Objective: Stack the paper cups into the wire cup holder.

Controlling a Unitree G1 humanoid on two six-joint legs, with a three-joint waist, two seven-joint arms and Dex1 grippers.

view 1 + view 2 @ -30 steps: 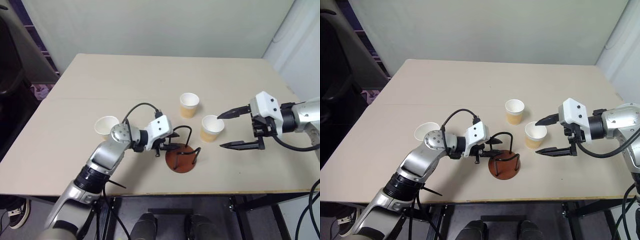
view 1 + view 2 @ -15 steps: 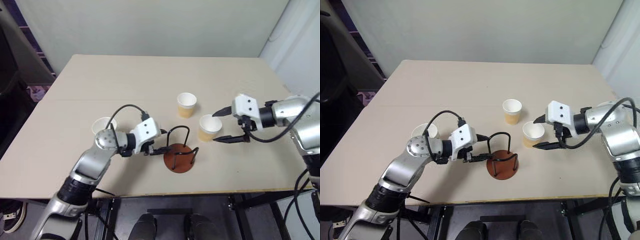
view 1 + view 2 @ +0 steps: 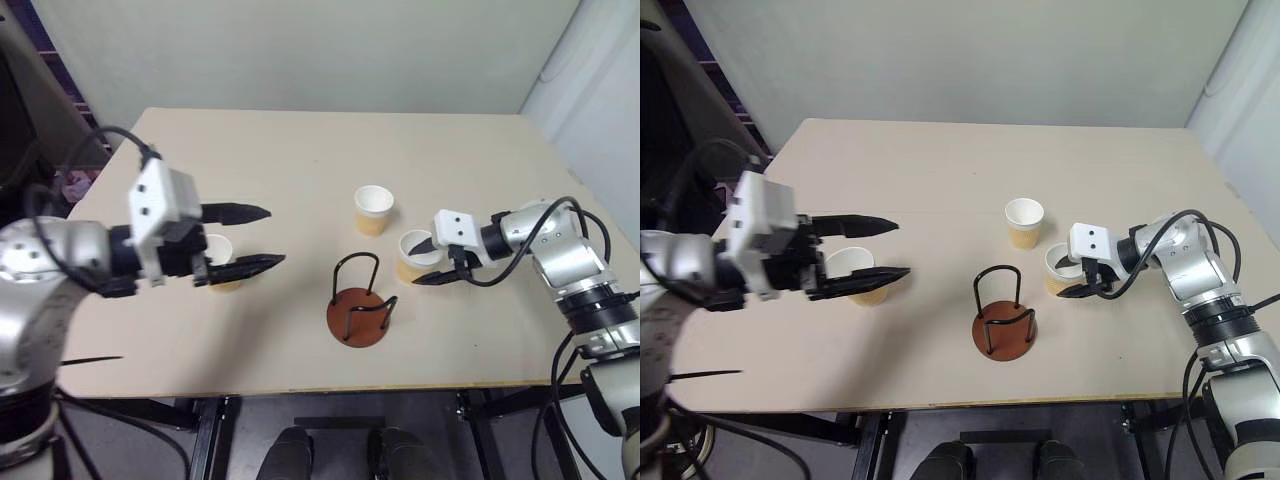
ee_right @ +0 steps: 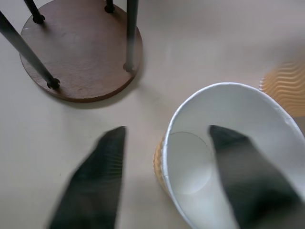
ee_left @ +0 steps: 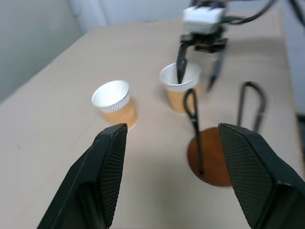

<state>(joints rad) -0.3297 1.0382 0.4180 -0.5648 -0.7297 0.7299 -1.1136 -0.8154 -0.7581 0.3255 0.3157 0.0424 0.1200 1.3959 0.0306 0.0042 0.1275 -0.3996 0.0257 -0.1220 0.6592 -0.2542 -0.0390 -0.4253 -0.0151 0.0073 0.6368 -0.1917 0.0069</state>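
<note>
Three paper cups stand upright on the table. One paper cup [image 3: 373,210] is behind the wire cup holder [image 3: 358,310], a brown disc with black wire loops and nothing in it. A second cup [image 3: 410,258] stands to the holder's right. My right gripper [image 3: 420,263] is open and straddles this cup's wall: one finger is inside, the other outside with a gap to the wall [image 4: 164,157]. The third cup [image 3: 855,268] sits to the holder's left, partly hidden behind my left gripper [image 3: 275,236]. That gripper hangs raised above the table, open and empty.
The beige table [image 3: 300,150] reaches back to a pale wall. Its front edge runs just below the holder. Dark furniture stands off the table's left side. Bare tabletop lies between the left cup and the holder.
My left gripper has lifted up and back to the left, away from the holder. My right gripper has moved onto the right-hand cup, dipping one finger inside, and its fingers have narrowed.
</note>
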